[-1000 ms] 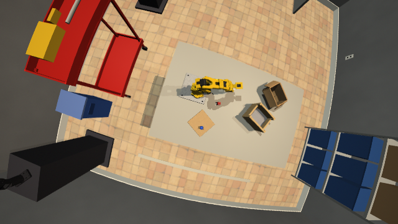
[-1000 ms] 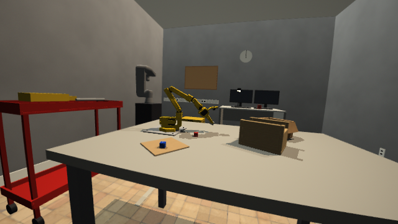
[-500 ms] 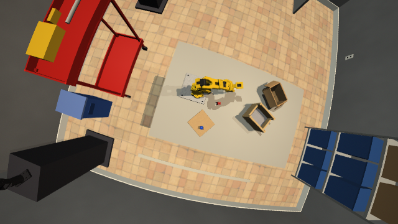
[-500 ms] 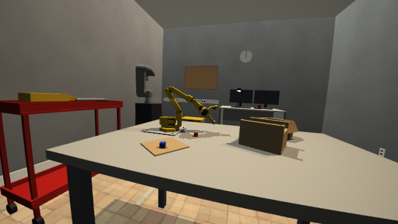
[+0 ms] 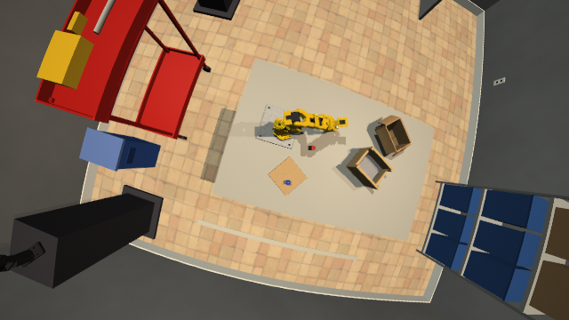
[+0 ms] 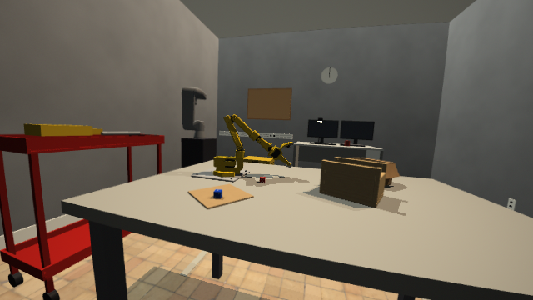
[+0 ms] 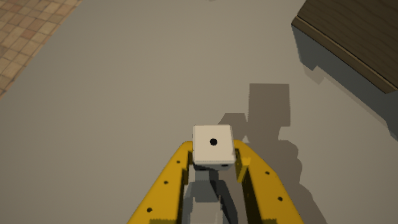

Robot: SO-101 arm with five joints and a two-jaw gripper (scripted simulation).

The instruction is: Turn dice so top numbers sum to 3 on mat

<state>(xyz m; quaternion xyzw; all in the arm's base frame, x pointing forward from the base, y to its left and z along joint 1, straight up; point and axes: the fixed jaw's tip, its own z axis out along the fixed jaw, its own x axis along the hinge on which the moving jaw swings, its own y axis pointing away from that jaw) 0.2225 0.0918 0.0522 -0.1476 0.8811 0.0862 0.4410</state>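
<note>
My claw (image 6: 287, 156) (image 7: 213, 155) has the white die (image 7: 213, 144) pinched, one pip facing the wrist cam, up above the tabletop (image 6: 291, 233) (image 7: 100, 100). Re the mat (image 5: 284, 166) (image 6: 200, 199): blue die (image 5: 287, 182) (image 6: 217, 193) is on it, red die (image 5: 312, 148) (image 6: 261, 180) is off it, nr my base (image 5: 267, 141) (image 6: 200, 176).

You've got one readable number: a single black pip, so a 1, on the white die (image 7: 213, 145) over the counter (image 5: 378, 213) (image 6: 291, 225) (image 7: 110, 100), on the face turned to the wrist camera. Its adjoining face shows dark pip marks, count unclear. Red die (image 5: 312, 148) (image 6: 262, 180), toward the counter's back edge in your exterior view: pips too small to read. Same for the blue die (image 5: 287, 182) (image 6: 217, 193), nearer the front-left corner. Wall clock (image 6: 329, 75) past the back edge: hands visible, numerals unreadable.
</note>
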